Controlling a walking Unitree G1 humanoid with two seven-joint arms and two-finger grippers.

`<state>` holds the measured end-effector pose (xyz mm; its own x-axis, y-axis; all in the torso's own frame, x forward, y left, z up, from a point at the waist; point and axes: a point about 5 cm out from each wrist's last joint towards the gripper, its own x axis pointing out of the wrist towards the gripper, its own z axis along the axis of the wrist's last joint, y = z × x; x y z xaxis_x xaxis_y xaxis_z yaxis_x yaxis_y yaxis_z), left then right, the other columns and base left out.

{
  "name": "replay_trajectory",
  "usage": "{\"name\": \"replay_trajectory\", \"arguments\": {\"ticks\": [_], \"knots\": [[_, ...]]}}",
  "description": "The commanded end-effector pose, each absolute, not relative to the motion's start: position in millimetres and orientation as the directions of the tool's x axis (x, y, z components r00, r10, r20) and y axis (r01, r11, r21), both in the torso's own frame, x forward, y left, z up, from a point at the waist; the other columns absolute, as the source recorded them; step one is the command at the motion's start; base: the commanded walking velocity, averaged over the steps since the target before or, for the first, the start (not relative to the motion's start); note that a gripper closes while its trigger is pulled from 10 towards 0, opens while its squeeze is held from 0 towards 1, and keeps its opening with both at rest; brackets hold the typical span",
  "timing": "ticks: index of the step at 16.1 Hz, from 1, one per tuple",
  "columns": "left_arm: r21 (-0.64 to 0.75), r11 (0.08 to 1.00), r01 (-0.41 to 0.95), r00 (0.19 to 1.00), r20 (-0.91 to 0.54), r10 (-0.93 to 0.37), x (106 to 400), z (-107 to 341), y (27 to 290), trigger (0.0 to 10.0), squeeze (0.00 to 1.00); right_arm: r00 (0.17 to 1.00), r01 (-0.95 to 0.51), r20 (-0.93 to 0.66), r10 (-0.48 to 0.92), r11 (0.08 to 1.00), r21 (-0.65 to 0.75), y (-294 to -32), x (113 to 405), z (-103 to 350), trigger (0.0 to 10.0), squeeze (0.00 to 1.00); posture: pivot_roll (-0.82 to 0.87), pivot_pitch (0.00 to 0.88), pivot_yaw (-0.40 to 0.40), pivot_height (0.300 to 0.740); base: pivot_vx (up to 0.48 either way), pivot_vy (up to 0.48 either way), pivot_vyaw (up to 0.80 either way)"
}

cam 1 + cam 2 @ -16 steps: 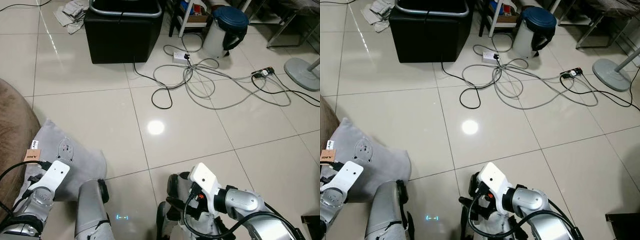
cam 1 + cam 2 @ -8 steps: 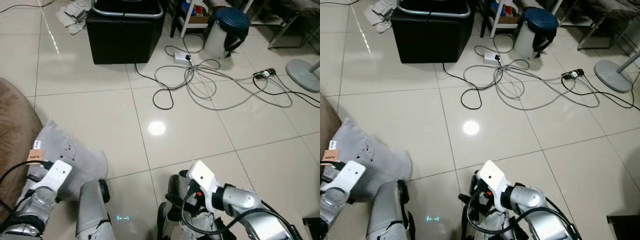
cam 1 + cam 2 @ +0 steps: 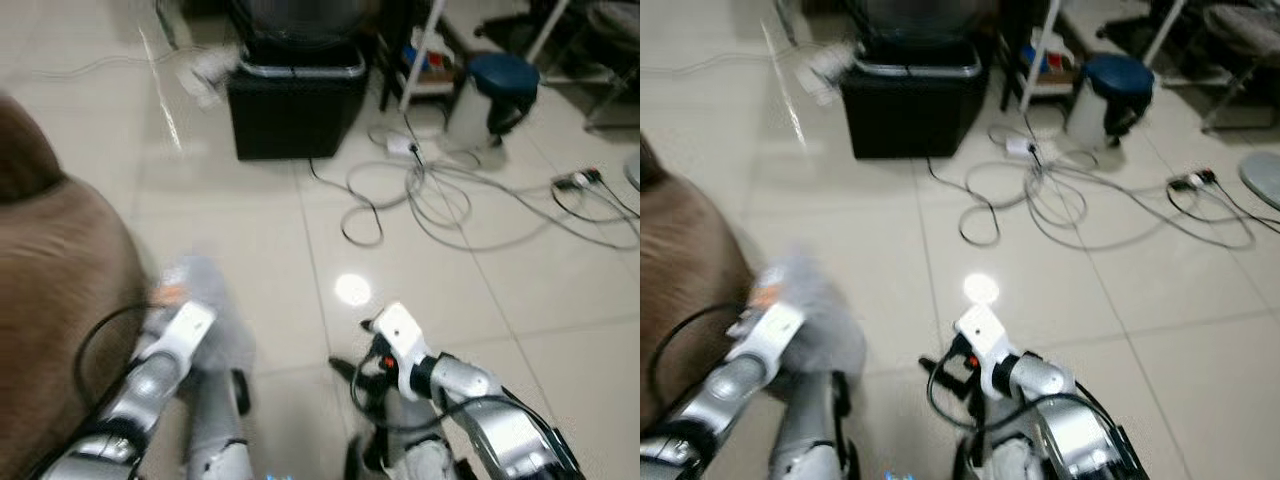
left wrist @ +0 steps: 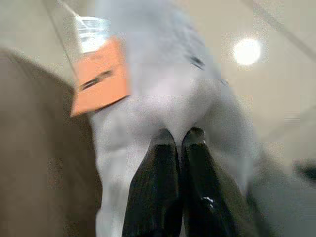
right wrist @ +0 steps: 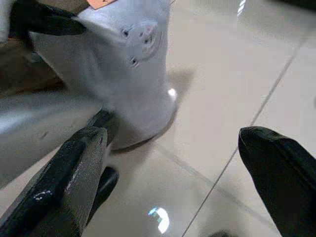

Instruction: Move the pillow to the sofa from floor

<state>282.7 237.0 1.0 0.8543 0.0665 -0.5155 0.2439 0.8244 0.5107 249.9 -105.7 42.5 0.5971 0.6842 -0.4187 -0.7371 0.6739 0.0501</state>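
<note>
The grey pillow [image 3: 213,298] with an orange tag [image 4: 98,76] stands upright beside the brown sofa [image 3: 60,270]. The head views are blurred. My left gripper [image 4: 178,136] is shut, pinching the pillow's fabric [image 4: 163,84] just below the tag. In the right wrist view the pillow [image 5: 133,74] hangs down to the tiled floor, and I cannot tell whether its lower end touches it. My right gripper [image 5: 173,136] is open and low over the floor, an arm's width right of the pillow, with nothing between its fingers [image 5: 74,177].
A black box [image 3: 295,105] stands ahead on the tiles. Tangled cables [image 3: 430,190] and a power strip lie to its right, near a white bin with a blue lid [image 3: 495,90]. My own silver legs [image 3: 215,440] are below the pillow.
The whole view has swung and blurred, with more of the sofa showing. The pillow has risen from lying flat to upright in my left gripper, closer to the sofa. My right arm kept low.
</note>
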Motion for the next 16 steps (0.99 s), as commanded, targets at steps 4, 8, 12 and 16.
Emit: {"name": "replay_trajectory", "arguments": {"ticks": [4, 8, 12, 16], "knots": [[0.470, 0.826, 0.311, 0.942, -0.268, -0.203, 331.8, 61.0, 199.0, 0.0, 0.00, 0.761, -0.578, -0.371, 0.533, 0.816, -0.013, -123.5, 276.1, 47.6, 10.0, 0.00, 0.08, 0.000, -0.001, 0.586, 0.000, 0.000, 0.00], [0.471, 0.802, 0.368, 0.930, -0.162, -0.331, 343.2, 93.7, 185.7, 0.0, 0.00, 0.863, -0.447, -0.281, 0.420, 0.894, -0.036, -131.8, 290.4, 64.0, 10.0, 0.00, 0.05, 0.000, 0.047, 0.586, 0.000, 0.000, 0.00], [0.348, 0.881, 0.321, 0.942, -0.026, -0.334, 334.6, 124.8, 181.2, 0.0, 0.00, 0.936, -0.318, -0.164, 0.311, 0.948, -0.018, -138.9, 292.6, 86.2, 10.0, 0.00, 0.02, 0.000, 0.060, 0.610, 0.000, 0.000, 0.00], [0.116, 0.948, 0.296, 0.947, 0.091, -0.307, 316.6, 142.9, 172.6, 0.0, 0.00, 0.952, -0.285, -0.111, 0.286, 0.958, 0.025, -131.9, 295.8, 99.4, 10.0, 0.00, 0.03, 0.000, 0.047, 0.644, 0.000, 0.000, 0.00]]}}
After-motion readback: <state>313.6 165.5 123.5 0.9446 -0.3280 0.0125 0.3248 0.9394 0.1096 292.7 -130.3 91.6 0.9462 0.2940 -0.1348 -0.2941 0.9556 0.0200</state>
